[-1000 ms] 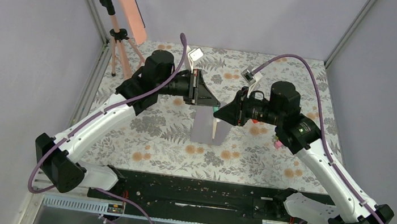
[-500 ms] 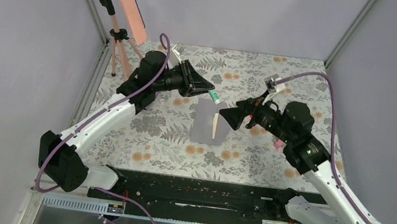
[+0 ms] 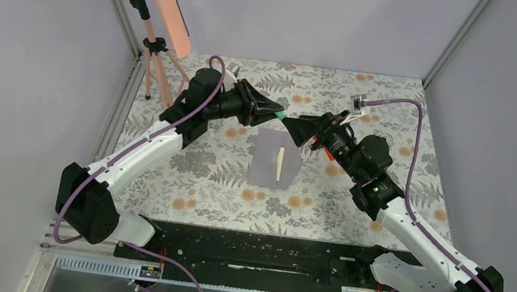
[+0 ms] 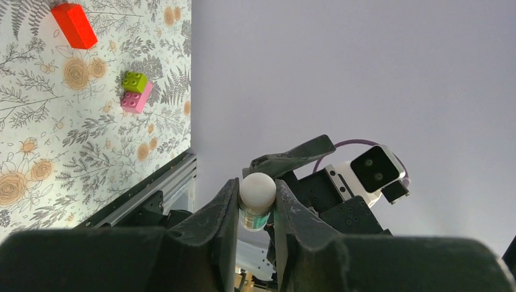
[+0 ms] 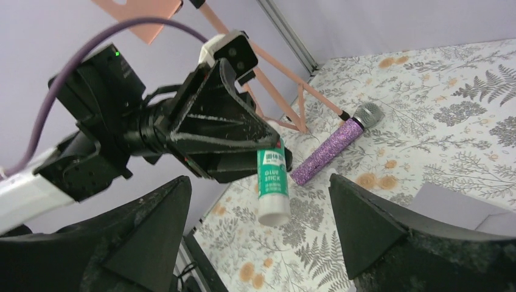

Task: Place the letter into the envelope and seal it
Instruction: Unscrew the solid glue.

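Observation:
The grey-lilac envelope [image 3: 267,163] lies flat on the floral table, and a narrow strip of the cream letter [image 3: 279,165] shows in its opening. Above its far edge my left gripper [image 3: 275,110] is shut on a green and white glue stick [image 3: 281,115]. In the left wrist view both fingers [image 4: 226,207] clamp the stick [image 4: 257,193] by its white end. My right gripper [image 3: 295,124] faces it from the right, open wide. The right wrist view shows the glue stick [image 5: 272,182] hanging between that gripper's [image 5: 258,182] spread fingers, touching neither.
A tripod [image 3: 150,43] with an orange-pink panel stands at the back left. A purple glitter microphone [image 5: 331,149] lies on the table beyond the glue stick. A red brick [image 4: 74,24] and a green-on-pink brick pair [image 4: 135,91] sit on the table.
My right gripper opened wide and swung up and back to face the left one. The left gripper brought the glue stick toward the back of the table.

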Robot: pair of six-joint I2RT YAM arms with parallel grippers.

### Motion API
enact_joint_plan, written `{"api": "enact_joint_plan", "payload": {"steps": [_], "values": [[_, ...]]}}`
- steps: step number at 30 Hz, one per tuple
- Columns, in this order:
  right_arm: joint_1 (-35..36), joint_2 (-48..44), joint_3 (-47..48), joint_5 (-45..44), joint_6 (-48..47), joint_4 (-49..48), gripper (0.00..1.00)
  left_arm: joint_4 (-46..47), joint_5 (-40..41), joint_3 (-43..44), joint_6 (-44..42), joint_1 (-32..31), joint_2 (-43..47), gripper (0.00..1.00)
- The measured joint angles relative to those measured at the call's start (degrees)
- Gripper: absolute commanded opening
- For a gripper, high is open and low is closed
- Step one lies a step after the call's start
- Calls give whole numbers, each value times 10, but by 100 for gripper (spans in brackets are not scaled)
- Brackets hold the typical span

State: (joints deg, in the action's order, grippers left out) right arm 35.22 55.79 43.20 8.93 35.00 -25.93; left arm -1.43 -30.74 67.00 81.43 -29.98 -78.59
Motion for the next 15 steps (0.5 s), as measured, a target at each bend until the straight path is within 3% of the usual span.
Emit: {"api": "enact_joint_plan", "payload": {"steps": [3, 11, 15], "values": [[0, 17, 1, -14, 30, -16, 80, 0, 6, -7, 16, 0, 0, 0], [18, 46, 16, -42, 54, -13, 73, -1, 17, -7, 33, 0, 0, 0], [23, 58, 21, -48, 58, -7, 61, -1, 19, -7, 37, 0, 0, 0]]}}
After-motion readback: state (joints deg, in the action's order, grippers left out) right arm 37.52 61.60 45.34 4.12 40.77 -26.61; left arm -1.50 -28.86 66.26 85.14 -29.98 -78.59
